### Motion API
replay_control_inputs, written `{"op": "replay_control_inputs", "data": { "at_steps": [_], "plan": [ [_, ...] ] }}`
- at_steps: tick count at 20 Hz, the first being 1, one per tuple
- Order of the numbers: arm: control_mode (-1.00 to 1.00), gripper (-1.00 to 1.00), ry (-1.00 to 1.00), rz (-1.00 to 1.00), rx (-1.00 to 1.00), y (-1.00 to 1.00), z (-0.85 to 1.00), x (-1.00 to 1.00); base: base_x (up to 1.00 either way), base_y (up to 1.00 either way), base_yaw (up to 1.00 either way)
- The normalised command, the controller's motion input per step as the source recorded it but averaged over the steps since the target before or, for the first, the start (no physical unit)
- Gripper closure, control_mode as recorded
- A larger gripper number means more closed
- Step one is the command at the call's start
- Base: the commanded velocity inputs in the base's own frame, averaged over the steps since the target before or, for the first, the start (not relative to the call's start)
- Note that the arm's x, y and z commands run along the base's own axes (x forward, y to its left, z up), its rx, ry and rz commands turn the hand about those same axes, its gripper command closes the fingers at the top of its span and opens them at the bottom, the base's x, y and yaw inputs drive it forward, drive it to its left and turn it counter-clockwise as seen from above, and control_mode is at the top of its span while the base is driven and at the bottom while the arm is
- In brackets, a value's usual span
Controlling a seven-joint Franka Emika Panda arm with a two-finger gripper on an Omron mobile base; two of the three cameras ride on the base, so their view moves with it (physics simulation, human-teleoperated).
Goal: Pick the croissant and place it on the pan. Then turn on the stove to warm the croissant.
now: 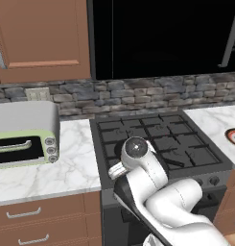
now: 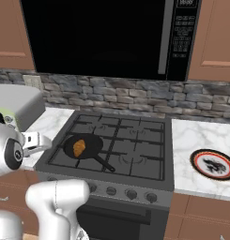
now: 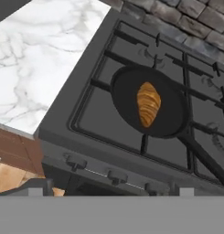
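Note:
The croissant (image 3: pixel 148 103), a small golden-brown pastry, lies in the middle of the black pan (image 3: pixel 127 87). The pan sits on the front-left burner of the dark grey stove (image 3: pixel 95 114), with its thin handle (image 3: pixel 202 157) pointing toward the front right. The right base view shows the same croissant (image 2: pixel 79 147) in the pan (image 2: pixel 94 142) on the stove (image 2: pixel 135 140). My gripper (image 3: pixel 112 191) is open and holds nothing. It hovers above the stove's front edge, short of the pan, over the row of knobs (image 3: pixel 76 161). In the left base view my arm covers the pan on the stove (image 1: pixel 157 129).
A pale green toaster oven (image 1: pixel 23 134) stands on the marble counter (image 3: pixel 40 68) left of the stove. A white plate with a red rim (image 2: pixel 213 164) lies on the right counter. A black microwave (image 2: pixel 102 37) hangs above. Wooden drawers (image 1: pixel 37 211) run below.

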Motion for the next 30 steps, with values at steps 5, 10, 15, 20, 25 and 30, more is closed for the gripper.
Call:
{"op": "replay_control_inputs", "data": {
  "at_steps": [5,10,15,20,25,30],
  "plan": [
    [-1.0,-1.0,0.0,-0.08,0.0,0.05,-0.5,-0.06,0.0,0.0,0.0],
    [-1.0,-1.0,0.01,-0.04,0.0,0.09,-0.42,-0.01,0.0,0.0,0.0],
    [-1.0,-1.0,0.03,-0.08,0.02,0.04,-0.46,0.0,0.0,0.0,0.0],
    [-1.0,-1.0,0.01,-0.14,0.0,0.08,-0.51,0.0,0.0,0.0,0.0],
    [-1.0,-1.0,0.0,-0.15,0.0,0.1,-0.44,0.0,0.0,0.0,0.0],
    [-1.0,-1.0,0.0,-0.13,0.01,0.04,-0.39,0.18,0.0,0.0,0.0]
  ]
}}
